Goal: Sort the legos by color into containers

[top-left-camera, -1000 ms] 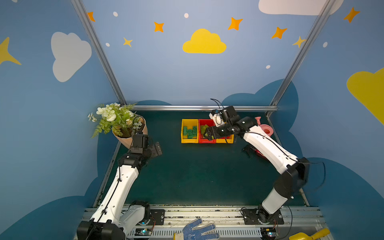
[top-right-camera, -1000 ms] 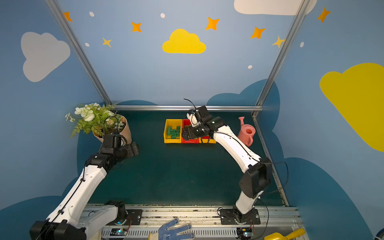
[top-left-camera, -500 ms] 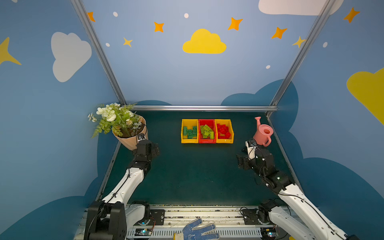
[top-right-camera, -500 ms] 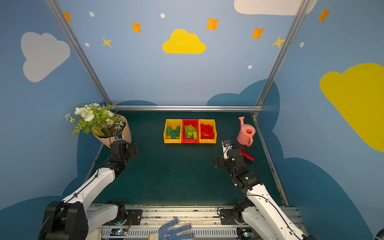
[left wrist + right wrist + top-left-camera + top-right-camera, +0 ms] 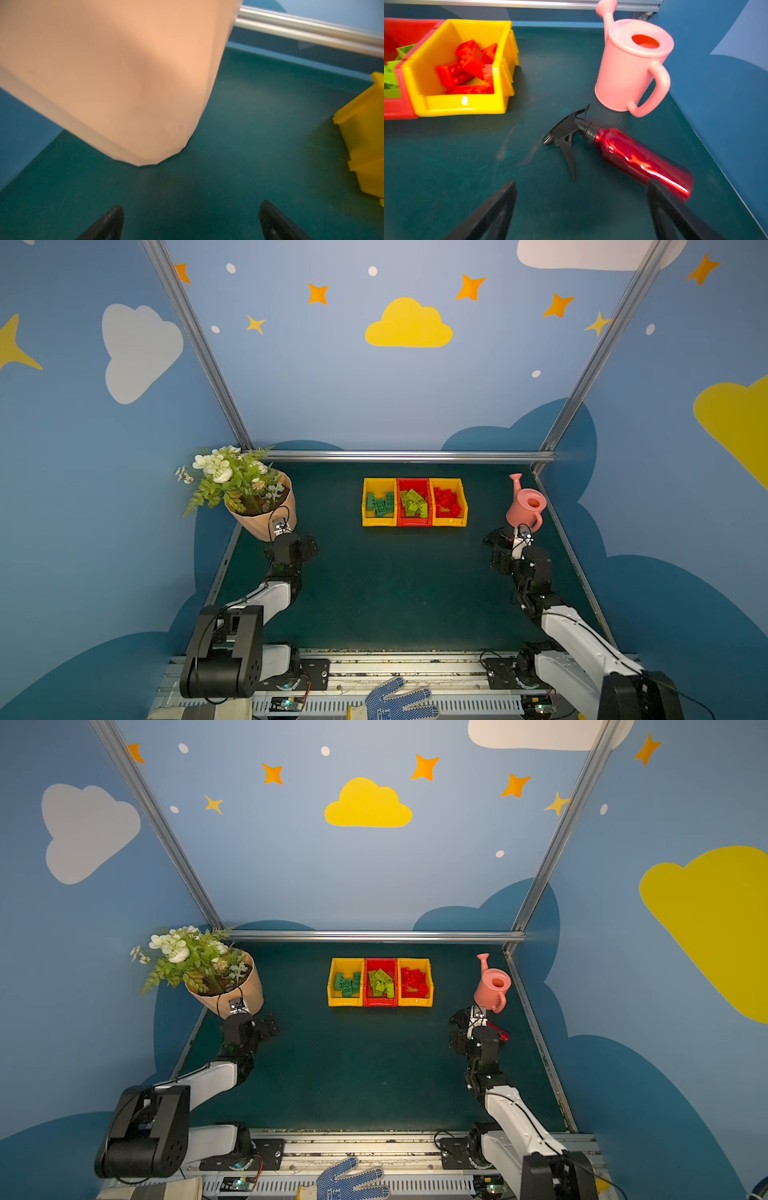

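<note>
Containers point(image 5: 414, 522) in crosswise row, legos point(image 5: 413, 502) inside lying every way

no readable text, labels, brands or numbers anywhere

The left arm point(image 5: 266, 597) and the right arm point(image 5: 577, 639) are each being shown with smooth white link shells set between matt black joint blocks. A large, boxy black shoulder housing point(image 5: 224, 655) is being seen low on the left one, and a black base plate point(image 5: 313, 668) dotted with small screws beside it. A thin black cable point(image 5: 277, 512) is being looped over each wrist. The left end effector point(image 5: 191, 209) and the right end effector point(image 5: 581, 182) are being presented as pairs of black, tapering fingers.
</note>
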`<state>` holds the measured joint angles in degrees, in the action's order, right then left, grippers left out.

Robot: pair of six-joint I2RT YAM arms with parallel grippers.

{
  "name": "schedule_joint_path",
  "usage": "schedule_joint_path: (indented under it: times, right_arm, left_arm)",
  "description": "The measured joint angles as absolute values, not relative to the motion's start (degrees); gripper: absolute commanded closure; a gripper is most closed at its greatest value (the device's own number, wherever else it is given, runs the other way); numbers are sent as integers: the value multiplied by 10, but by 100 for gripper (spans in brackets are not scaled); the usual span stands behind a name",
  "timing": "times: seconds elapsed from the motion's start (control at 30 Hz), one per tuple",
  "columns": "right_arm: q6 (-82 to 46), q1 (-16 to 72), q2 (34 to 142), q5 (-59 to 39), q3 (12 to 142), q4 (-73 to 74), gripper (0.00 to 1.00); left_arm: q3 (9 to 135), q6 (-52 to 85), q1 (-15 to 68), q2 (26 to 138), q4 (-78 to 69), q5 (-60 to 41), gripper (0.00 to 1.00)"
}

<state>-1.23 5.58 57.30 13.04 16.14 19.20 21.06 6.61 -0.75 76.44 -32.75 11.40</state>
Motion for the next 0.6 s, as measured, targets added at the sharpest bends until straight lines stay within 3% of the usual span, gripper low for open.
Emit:
schedule_joint_path:
  times: [0.17, 0.37, 0.6]
  right_arm:
    - [-17, 4, 715, 63, 175, 301, 5]
    - [-8, -3, 874, -35, 221, 426, 3]
    - [0, -4, 877, -74, 226, 448, 3]
  left_arm:
    - [213, 66, -10, 874, -418, 100, 0]
    - [227, 63, -13, 877, -415, 80, 0]
    - [231, 62, -14, 877, -418, 71, 0]
